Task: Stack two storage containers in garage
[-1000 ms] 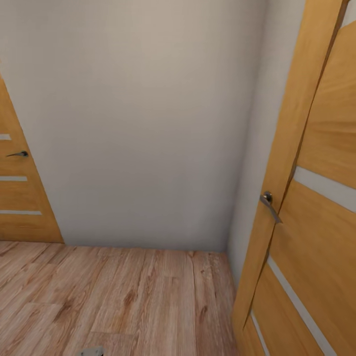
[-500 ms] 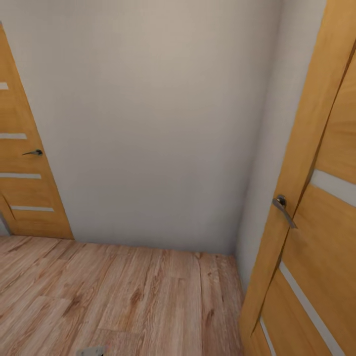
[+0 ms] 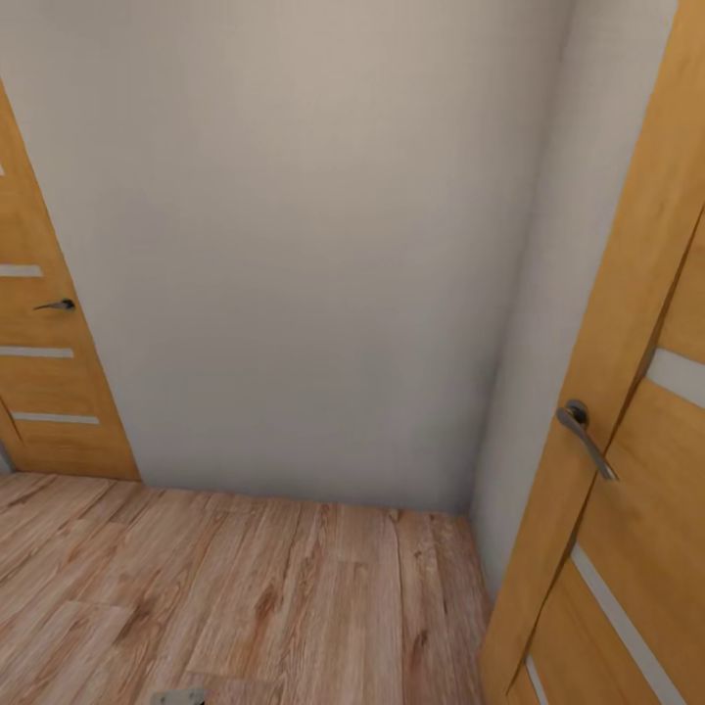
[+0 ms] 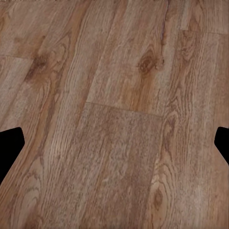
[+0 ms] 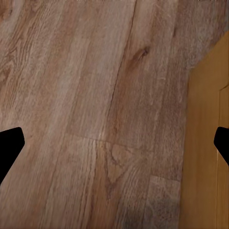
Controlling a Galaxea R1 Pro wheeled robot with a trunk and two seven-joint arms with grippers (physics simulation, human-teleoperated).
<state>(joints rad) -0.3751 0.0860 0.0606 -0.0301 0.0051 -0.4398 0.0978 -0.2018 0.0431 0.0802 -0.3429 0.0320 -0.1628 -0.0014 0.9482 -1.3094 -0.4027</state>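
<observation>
Facing a blank wall (image 3: 294, 245) between 2 wooden doors (image 3: 627, 470). Both grippers (image 4: 114, 143) (image 5: 114, 143) spread wide over plank floor (image 3: 245, 597), empty. Risk: clipping the right door while turning.

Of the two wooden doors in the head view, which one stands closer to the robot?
The door at the right: it looms large, with its lever handle big; the left door looks smaller, farther off.

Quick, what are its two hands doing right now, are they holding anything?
Left gripper: open, holding nothing, over the wood floor.
Right gripper: open, holding nothing, near a wooden door.
</observation>
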